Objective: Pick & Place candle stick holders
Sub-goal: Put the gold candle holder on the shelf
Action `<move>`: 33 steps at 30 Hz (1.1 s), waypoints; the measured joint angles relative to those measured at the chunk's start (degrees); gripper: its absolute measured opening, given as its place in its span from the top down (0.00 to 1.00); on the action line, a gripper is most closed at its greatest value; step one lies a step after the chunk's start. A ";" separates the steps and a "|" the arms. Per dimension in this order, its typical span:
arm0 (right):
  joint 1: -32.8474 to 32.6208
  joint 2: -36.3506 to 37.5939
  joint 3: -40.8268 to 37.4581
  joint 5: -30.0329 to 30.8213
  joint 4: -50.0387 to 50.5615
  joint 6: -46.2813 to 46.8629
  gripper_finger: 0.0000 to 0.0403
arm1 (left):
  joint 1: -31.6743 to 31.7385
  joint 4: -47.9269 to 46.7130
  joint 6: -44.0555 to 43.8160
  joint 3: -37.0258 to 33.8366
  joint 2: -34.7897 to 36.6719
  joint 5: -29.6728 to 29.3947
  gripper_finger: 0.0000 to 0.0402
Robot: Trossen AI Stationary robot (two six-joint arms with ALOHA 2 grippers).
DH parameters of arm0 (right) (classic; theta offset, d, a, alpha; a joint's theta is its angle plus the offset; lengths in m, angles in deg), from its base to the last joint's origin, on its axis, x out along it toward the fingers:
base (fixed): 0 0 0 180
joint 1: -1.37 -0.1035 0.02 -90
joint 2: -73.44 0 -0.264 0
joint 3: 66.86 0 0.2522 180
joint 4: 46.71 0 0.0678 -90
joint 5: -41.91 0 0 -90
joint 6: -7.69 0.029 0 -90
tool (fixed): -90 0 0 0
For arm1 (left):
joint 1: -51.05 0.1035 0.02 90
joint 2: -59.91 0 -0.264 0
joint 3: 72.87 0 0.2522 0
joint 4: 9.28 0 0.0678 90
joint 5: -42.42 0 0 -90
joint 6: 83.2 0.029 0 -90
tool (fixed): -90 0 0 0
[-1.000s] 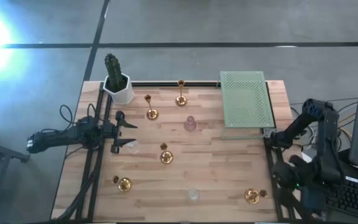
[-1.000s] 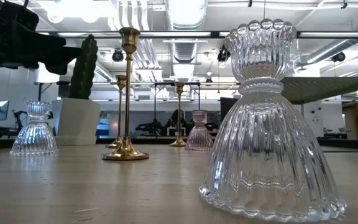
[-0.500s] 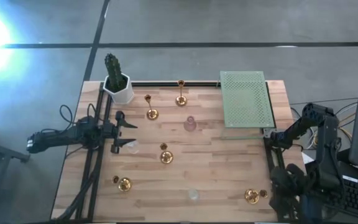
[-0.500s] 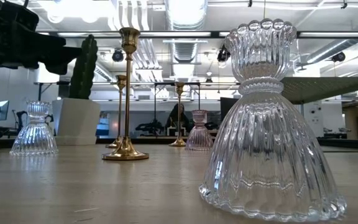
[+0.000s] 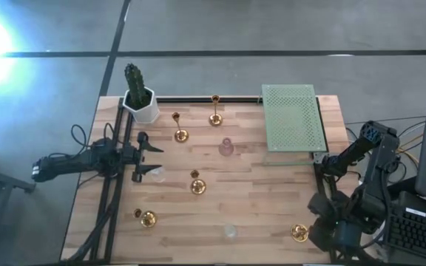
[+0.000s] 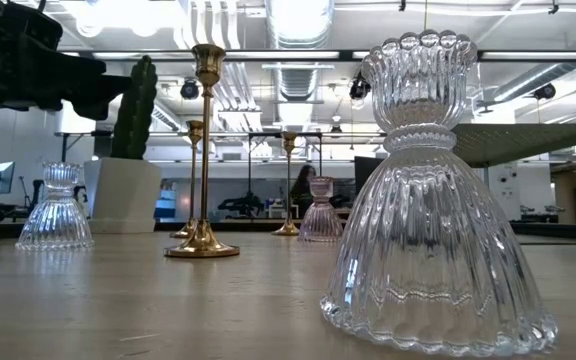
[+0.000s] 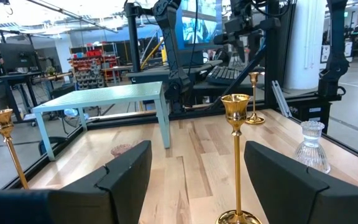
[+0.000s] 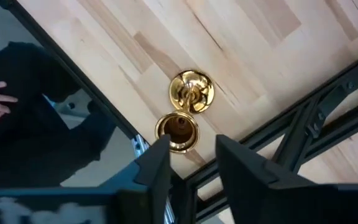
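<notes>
The right gripper (image 8: 191, 165) is hanging with fingers parted and empty just above a short gold holder (image 8: 186, 102) near the counter (image 5: 272, 192) corner. The left wrist view is showing the left gripper (image 7: 194, 180) spread wide, holding nothing.

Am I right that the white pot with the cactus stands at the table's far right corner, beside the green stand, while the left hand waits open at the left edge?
Not quite. The white pot with the cactus stands at the table's far left corner, across from the green stand, as the high view shows. The left hand does wait open at the left edge.
</notes>
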State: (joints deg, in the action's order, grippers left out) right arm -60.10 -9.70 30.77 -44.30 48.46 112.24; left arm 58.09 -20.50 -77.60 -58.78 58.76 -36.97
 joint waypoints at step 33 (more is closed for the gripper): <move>0.00 -6.21 -1.86 -2.34 -0.20 -1.07 0.69 | -0.01 0.00 -0.01 0.01 -0.07 0.00 0.35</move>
State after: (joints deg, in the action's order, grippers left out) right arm -60.10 -15.91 28.92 -46.64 48.27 111.17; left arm 58.07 -20.49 -77.62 -58.77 58.69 -36.96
